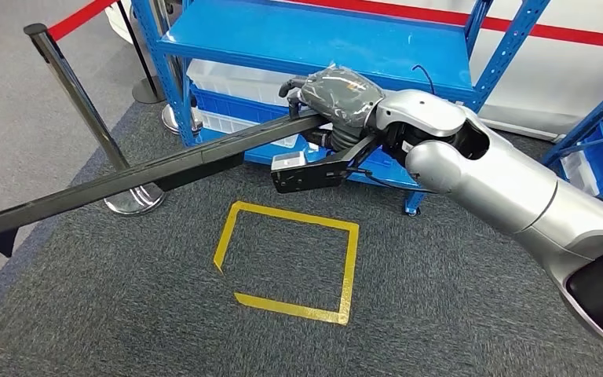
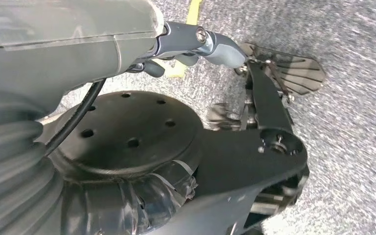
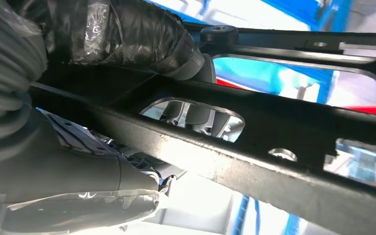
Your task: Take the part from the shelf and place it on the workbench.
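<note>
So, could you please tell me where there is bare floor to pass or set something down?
The grey carpet is bare inside and around the yellow tape square, toward the robot. It is crowded near the blue shelf, where the right hand holds the long black part, which spans leftward past the stanchion post.

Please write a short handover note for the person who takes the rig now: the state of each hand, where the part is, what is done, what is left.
Right hand: grips the long black part at one end, in front of the blue shelf; the part's other end reaches out over the grey carpet.
Left hand: hangs near the floor and holds nothing; whether the fingers are spread or curled is unclear.
Done: the part is gripped and off the shelf.
Left: carry it to the workbench and set it down.
</note>
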You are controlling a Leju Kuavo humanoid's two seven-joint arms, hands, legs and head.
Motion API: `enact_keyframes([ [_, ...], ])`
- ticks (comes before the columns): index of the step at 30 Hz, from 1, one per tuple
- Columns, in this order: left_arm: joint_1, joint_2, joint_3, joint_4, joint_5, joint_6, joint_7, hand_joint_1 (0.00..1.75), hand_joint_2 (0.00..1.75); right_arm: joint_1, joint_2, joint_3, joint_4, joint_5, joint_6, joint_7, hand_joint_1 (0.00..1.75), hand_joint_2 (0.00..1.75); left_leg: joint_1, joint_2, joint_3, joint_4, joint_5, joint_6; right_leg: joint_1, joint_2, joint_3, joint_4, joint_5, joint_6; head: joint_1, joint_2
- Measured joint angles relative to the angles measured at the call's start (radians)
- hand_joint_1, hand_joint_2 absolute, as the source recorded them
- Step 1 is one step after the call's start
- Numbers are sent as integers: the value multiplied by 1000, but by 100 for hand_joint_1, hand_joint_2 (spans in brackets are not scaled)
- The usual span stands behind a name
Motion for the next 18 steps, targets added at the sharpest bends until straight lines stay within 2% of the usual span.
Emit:
enact_keyframes([
  [1, 0, 1, 0, 0, 2, 0, -4, 0, 175, -1, -1, 0, 0, 0, 0, 1, 175, 175, 4, 1, -15, 0, 12, -6, -4, 0, 48, -44, 23, 3, 0, 0],
  [2, 0, 2, 0, 0, 4, 0, -6, 0, 175, -2, -2, 0, -2, 0, 0, 3, 175, 175, 7, 1, -26, 0, 22, -14, -6, 0, 107, -113, 22, 3, 0, 0],
  [3, 0, 3, 0, 0, 6, -1, -8, 0, 175, -4, -3, -2, -3, 0, 0, 4, 175, 175, 10, 3, -33, -2, 31, -22, -4, 1, 163, -186, 6, 2, 0, 0],
  [4, 1, 3, 0, 0, 10, -1, -11, 0, 175, -7, -5, -4, -5, -2, 0, 5, 175, 175, 13, 4, -35, -6, 41, -31, 0, 2, 200, -241, -12, -2, 0, 0],
  [5, 1, 3, 0, 0, 12, -3, -13, 0, 175, -11, -7, -6, -6, -5, 1, 7, 175, 175, 15, 5, -34, -13, 52, -40, 5, 2, 220, -277, -29, -8, 0, 0],
  [7, 1, 2, 4, 0, 13, -8, -9, 0, 175, -18, -12, -8, -7, -14, 3, 8, 175, 175, 17, 5, -32, -31, 71, -56, 9, 0, 216, -297, -13, -23, 0, 0],
  [8, 1, 1, 6, 0, 12, -11, -4, 0, 175, -20, -13, -9, -7, -19, 4, 9, 175, 175, 17, 5, -36, -30, 64, -60, 9, -2, 214, -307, -2, -31, 0, 0],
  [9, 1, 1, 8, 0, 10, -14, 1, 0, 175, -23, -14, -9, -7, -22, 5, 9, 175, 175, 16, 4, -44, -12, 40, -60, 9, -5, 210, -315, 12, -40, 0, 0],
  [10, 2, 1, 9, 0, 8, -16, 6, 0, 175, -25, -16, -10, -6, -24, 7, 9, 175, 175, 14, 4, -59, 31, -1, -58, 8, -7, 205, -319, 23, -48, 0, 0],
  [12, 3, 1, 10, 0, 8, -21, 15, 0, 175, -30, -19, -10, -3, -27, 13, 9, 175, 175, 6, 3, -94, 155, -83, -53, 17, -9, 187, -318, 37, -60, 0, 0],
  [13, 3, 1, 10, 0, 8, -22, 19, 0, 175, -31, -19, -10, -1, -28, 16, 9, 175, 175, 2, 3, -104, 208, -100, -51, 21, -8, 176, -316, 42, -62, 0, 0],
  [14, 2, 1, 10, 0, 9, -22, 23, 0, 175, -34, -20, -10, 0, -30, 21, 9, 175, 175, -1, 3, -100, 232, -97, -50, 25, -7, 167, -312, 46, -63, 0, 0],
  [15, 2, 1, 10, 0, 9, -22, 24, 0, 175, -38, -21, -9, 0, -31, 27, 9, 175, 175, -4, 3, -78, 221, -80, -47, 28, -6, 158, -306, 48, -63, 0, 0],
  [16, 2, 2, 10, 0, 8, -22, 23, 0, 175, -46, -22, -9, 0, -33, 34, 9, 175, 175, -7, 3, -40, 174, -58, -42, 30, -5, 151, -297, 48, -62, 0, 0],
  [18, 4, 2, 10, 0, 8, -22, 15, 0, 175, -67, -28, -9, 1, -37, 48, 10, 175, 175, -13, 3, 38, 69, -46, -32, 33, -6, 135, -280, 44, -57, 0, 0],
])
